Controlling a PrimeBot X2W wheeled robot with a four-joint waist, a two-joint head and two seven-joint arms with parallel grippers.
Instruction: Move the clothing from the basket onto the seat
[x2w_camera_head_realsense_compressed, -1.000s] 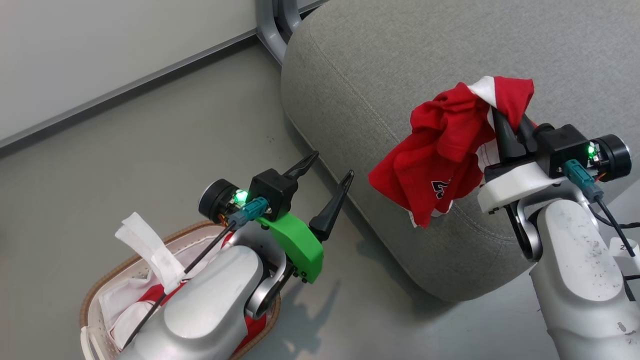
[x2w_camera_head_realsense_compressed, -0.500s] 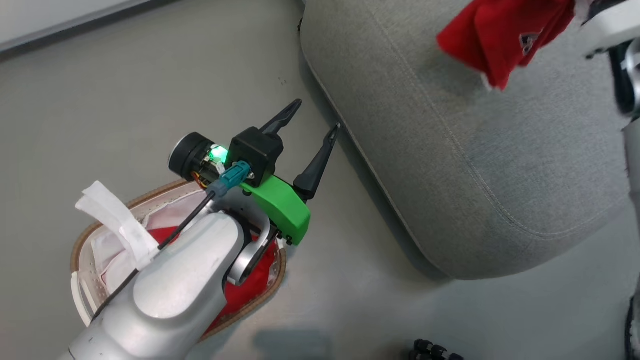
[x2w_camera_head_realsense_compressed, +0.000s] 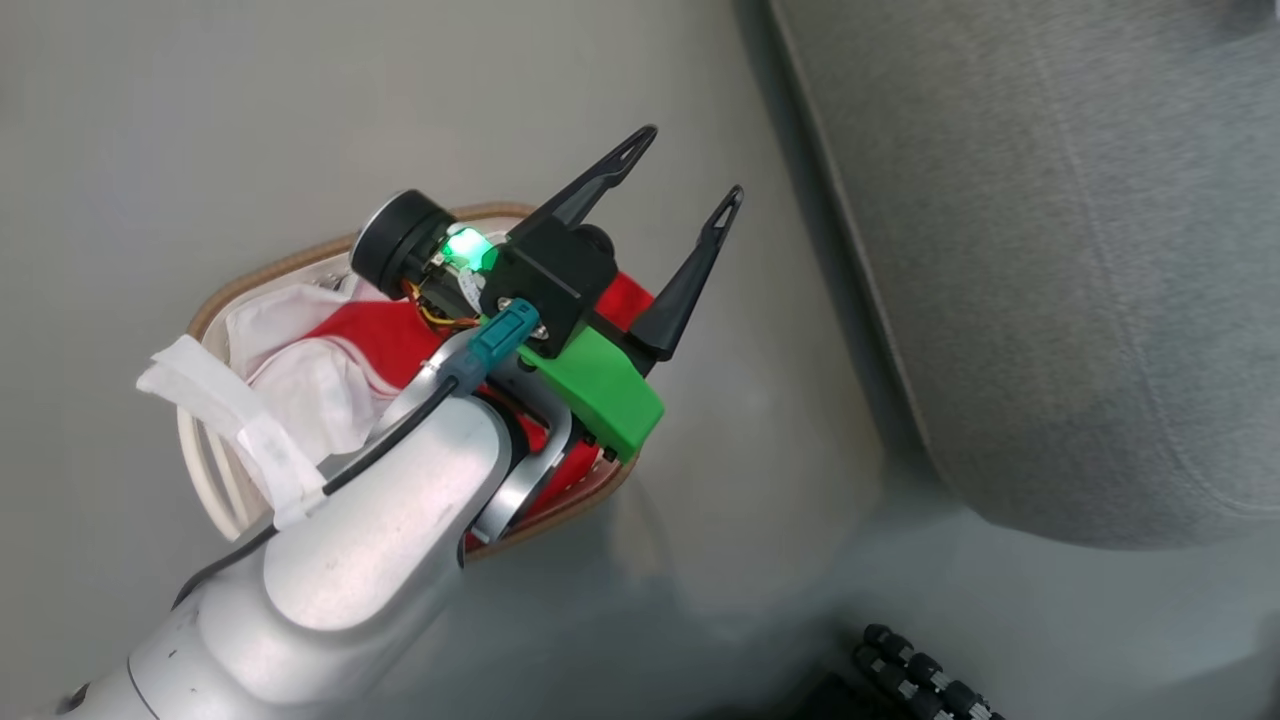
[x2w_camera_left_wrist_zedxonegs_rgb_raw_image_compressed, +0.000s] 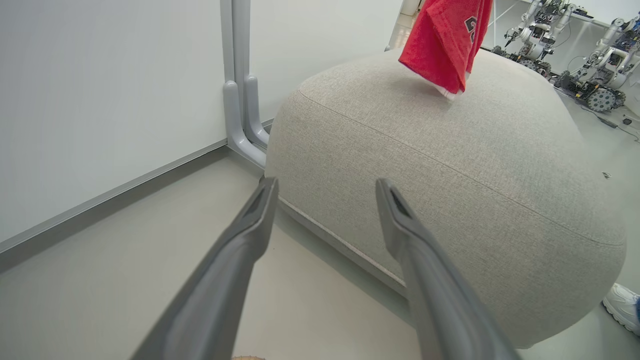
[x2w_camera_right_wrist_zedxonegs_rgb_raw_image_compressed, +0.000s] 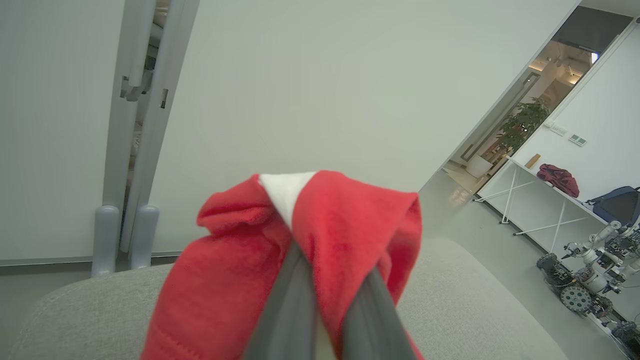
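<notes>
Clamping one garment: right pincer | left pincer spread | one basket

Robotics lab, other wheeled robots parked near white trestle table, partition walls

Grey woven-fabric seat, soft red cloth clothing, perforated plastic basket

Grey floor. White wall panel with grey upright post. White shoe at floor level. Maroon bag on white bench. Potted plant beyond.
</notes>
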